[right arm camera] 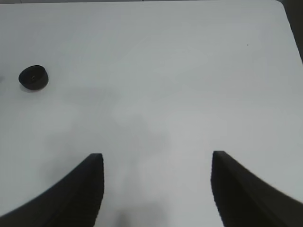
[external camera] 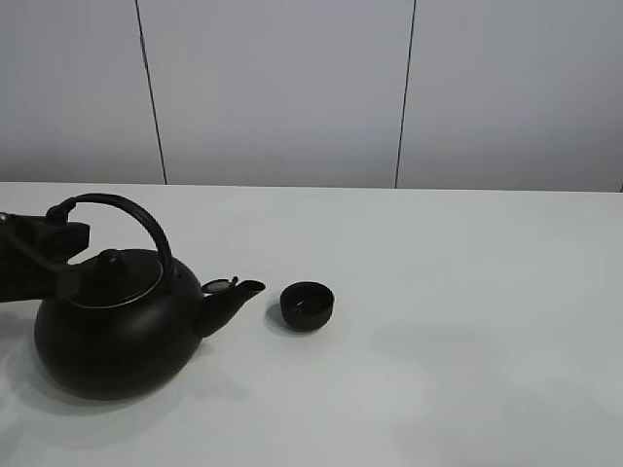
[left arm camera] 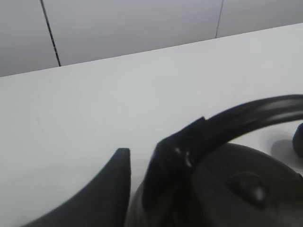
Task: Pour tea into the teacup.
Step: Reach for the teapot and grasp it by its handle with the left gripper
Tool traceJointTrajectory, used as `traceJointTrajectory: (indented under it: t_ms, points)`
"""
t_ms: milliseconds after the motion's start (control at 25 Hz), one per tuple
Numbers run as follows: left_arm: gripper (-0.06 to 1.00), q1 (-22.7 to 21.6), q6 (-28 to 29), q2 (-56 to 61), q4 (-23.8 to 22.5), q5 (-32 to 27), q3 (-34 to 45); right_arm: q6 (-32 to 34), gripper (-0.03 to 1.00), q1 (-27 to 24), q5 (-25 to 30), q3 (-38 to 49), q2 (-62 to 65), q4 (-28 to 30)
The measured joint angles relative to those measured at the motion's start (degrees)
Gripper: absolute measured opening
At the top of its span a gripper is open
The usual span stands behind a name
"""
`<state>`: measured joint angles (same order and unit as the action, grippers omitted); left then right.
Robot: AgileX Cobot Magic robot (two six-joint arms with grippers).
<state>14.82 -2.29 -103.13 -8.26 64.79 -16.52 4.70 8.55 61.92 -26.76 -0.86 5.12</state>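
Black kettle [external camera: 112, 331] sits left on the bench [external camera: 467, 341], spout [external camera: 238, 295] just beside the upright teacup [external camera: 308, 305]. Left claw [external camera: 70, 236] is at its handle [external camera: 136, 214]; whether it grips, I cannot tell. Right claw [right arm camera: 156, 161] gapes empty. A loose hold could swing the kettle and splash tea wide of it.

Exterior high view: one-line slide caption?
Left gripper at the handle of the upright black kettle, spout pointing toward the teacup on the white table.
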Motion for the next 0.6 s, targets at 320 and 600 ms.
traceJointTrajectory:
  t_ms: [320,600]
  points:
    - [0.11,0.0,-1.8,0.0,1.0,-0.1,0.0,0.0,0.45,0.0,0.1,0.0,0.0,0.0]
    - [0.11,0.0,-1.9,0.0,0.8,-0.1,0.0,0.0,0.45,0.0,0.1,0.0,0.0,0.0]
